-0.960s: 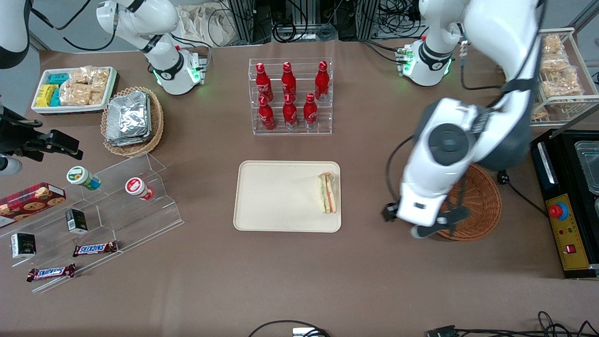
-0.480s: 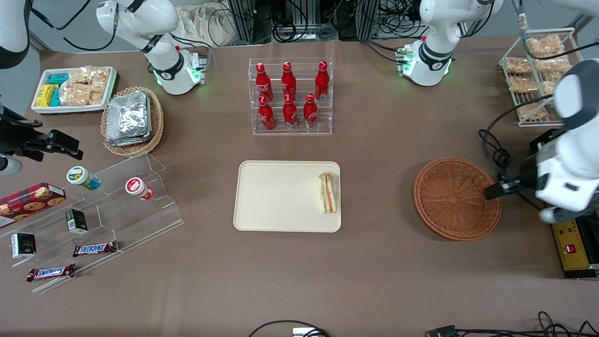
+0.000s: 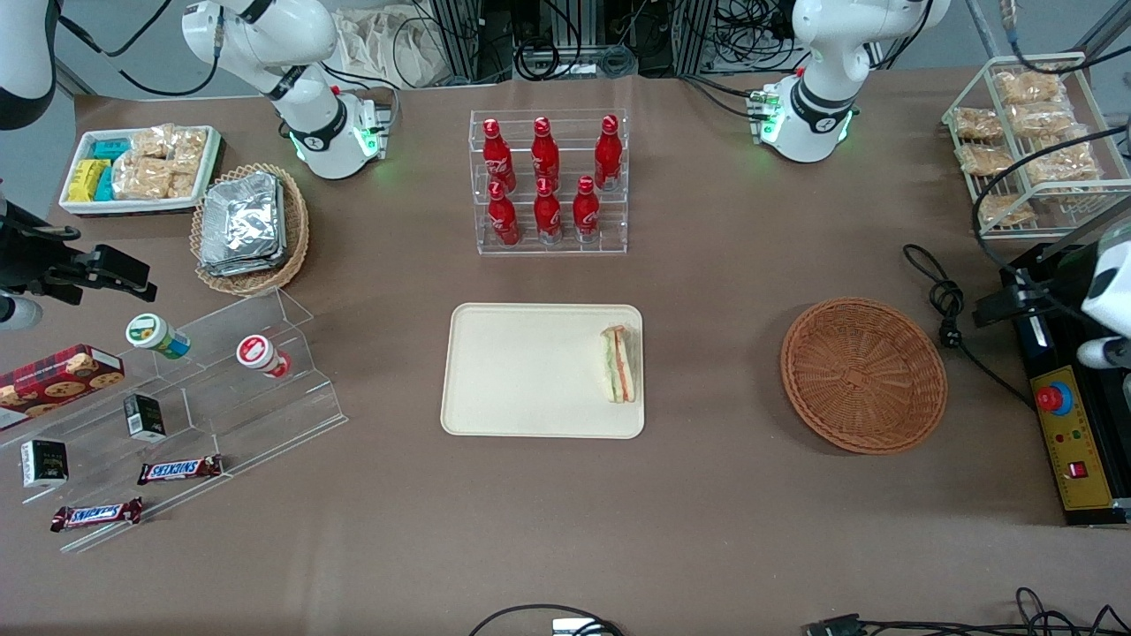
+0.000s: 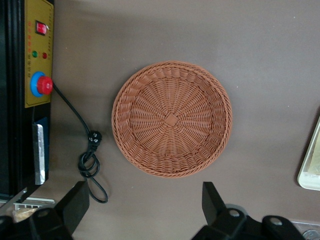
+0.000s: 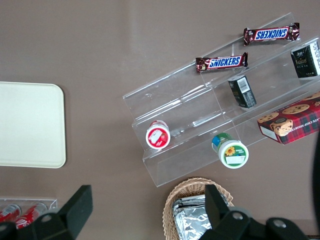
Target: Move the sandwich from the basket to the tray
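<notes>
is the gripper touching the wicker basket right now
Apart. In the left wrist view the open gripper hangs high over the empty basket, bare table showing between its fingers.

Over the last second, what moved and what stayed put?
The left arm pulled away from over the basket toward its own end of the table, nearly out of the front view. Its tool now hangs open and empty above the table beside the basket. Nothing was gripped or released in this span. The sandwich stayed on the tray, and the basket stayed empty and unmoved.
</notes>
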`<state>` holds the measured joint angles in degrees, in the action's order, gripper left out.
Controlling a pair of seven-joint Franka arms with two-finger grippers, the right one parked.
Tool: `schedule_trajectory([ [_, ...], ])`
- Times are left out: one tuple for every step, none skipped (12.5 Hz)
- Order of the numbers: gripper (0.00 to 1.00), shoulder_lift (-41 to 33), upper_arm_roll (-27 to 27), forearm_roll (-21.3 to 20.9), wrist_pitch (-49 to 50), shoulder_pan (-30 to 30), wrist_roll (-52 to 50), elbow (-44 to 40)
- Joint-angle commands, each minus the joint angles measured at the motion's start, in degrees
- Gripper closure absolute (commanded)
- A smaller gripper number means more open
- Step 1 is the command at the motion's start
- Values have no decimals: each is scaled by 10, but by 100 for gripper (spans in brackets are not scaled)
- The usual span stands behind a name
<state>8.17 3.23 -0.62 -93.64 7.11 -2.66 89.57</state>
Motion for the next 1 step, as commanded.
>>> schedule_trajectory([
  [0, 27, 0, 0, 6, -5, 6, -32],
])
